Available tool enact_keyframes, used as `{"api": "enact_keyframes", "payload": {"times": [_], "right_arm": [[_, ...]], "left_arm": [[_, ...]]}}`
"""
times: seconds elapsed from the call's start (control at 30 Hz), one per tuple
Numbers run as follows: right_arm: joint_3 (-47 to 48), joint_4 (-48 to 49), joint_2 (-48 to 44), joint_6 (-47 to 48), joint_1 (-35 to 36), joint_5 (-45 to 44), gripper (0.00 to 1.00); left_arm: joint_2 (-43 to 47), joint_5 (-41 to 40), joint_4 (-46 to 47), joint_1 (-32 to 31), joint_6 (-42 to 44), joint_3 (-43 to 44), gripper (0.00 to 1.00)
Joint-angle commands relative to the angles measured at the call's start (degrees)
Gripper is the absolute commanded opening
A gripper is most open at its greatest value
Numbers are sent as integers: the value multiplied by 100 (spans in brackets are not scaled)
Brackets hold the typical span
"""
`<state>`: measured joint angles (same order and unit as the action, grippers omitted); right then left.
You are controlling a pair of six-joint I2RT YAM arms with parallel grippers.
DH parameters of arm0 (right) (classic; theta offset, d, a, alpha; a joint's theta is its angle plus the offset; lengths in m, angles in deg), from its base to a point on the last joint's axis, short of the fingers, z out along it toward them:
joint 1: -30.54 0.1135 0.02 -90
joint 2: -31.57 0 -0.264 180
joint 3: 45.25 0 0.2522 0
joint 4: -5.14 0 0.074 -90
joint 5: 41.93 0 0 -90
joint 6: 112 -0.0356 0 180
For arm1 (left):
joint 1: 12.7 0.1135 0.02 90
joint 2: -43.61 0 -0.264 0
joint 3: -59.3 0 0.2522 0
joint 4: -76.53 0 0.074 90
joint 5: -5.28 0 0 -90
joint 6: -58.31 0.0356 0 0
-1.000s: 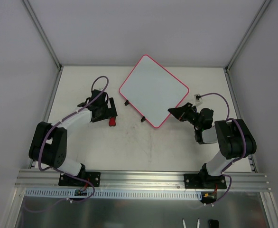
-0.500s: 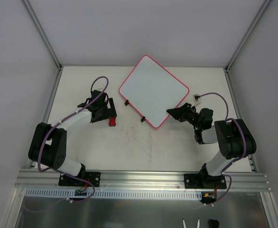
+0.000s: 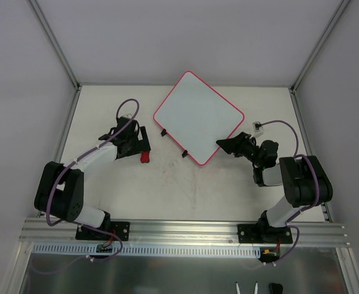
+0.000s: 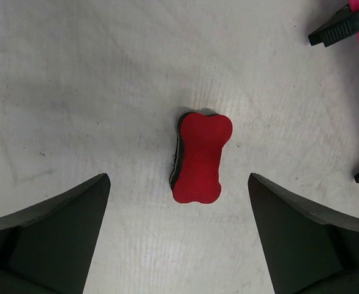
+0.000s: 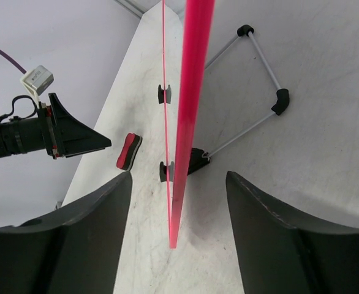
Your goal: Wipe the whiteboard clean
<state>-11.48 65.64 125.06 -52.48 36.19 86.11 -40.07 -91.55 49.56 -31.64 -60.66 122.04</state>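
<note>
The whiteboard [image 3: 198, 116], white with a pink rim, sits tilted at the back centre, and its face looks blank. In the right wrist view its pink edge [image 5: 188, 122] shows edge-on between the fingers of my right gripper [image 5: 178, 226]. That gripper is open and stands apart from the rim on both sides, at the board's near right corner [image 3: 223, 146]. A small red bow-shaped eraser [image 4: 199, 158] lies flat on the table just ahead of my open left gripper [image 4: 178, 245], untouched. From above, the eraser [image 3: 145, 157] lies left of the board, by the left gripper [image 3: 144, 146].
Two black clips [image 3: 164, 132] [image 3: 184, 153] sit on the board's near left edge. A thin wire stand [image 5: 259, 61] with black corner pieces props the board from behind. Grey enclosure walls [image 3: 51, 55] surround the table. The aluminium rail [image 3: 179, 229] carrying the arm bases runs along the near edge.
My right gripper has stayed open at the whiteboard's corner. The left gripper has stayed about as wide open. The board and eraser have not moved.
</note>
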Motion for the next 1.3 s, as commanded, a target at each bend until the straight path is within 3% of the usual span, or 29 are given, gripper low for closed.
{"api": "enact_keyframes", "payload": {"times": [0.0,0.03,0.13,0.37,0.6,0.77,0.8,0.9,1.0,1.27], "right_arm": [[-85,1196,-331,86,-82,116,71],[-120,1196,-384,112,-99,98,81],[-330,1187,-630,148,-213,-95,95],[-805,1187,-1280,86,-521,-122,99],[-1184,987,-2211,-168,-539,-182,99],[-1000,-1189,-3440,313,-539,-647,99],[-990,-2204,-4096,489,-539,-771,99],[-973,-4033,-5484,1227,-530,-1307,99],[-867,-5382,-6210,1641,-539,-1764,99],[-1078,-6072,-6686,1896,-539,-1888,99]], "left_arm": [[334,-213,-41,-75,6,-63,98],[370,-231,-24,-75,6,-72,98],[493,-240,-24,-75,-3,-124,99],[1002,-196,178,-84,-21,-414,99],[2380,-477,363,-145,-117,-1003,99],[3146,-652,407,-171,-170,-1521,99],[3365,-679,425,-172,-179,-1592,99],[3813,-906,477,-241,-170,-1882,99],[4174,-978,635,-286,-74,-2137,99],[4307,-715,697,-295,181,-2348,99]]}}
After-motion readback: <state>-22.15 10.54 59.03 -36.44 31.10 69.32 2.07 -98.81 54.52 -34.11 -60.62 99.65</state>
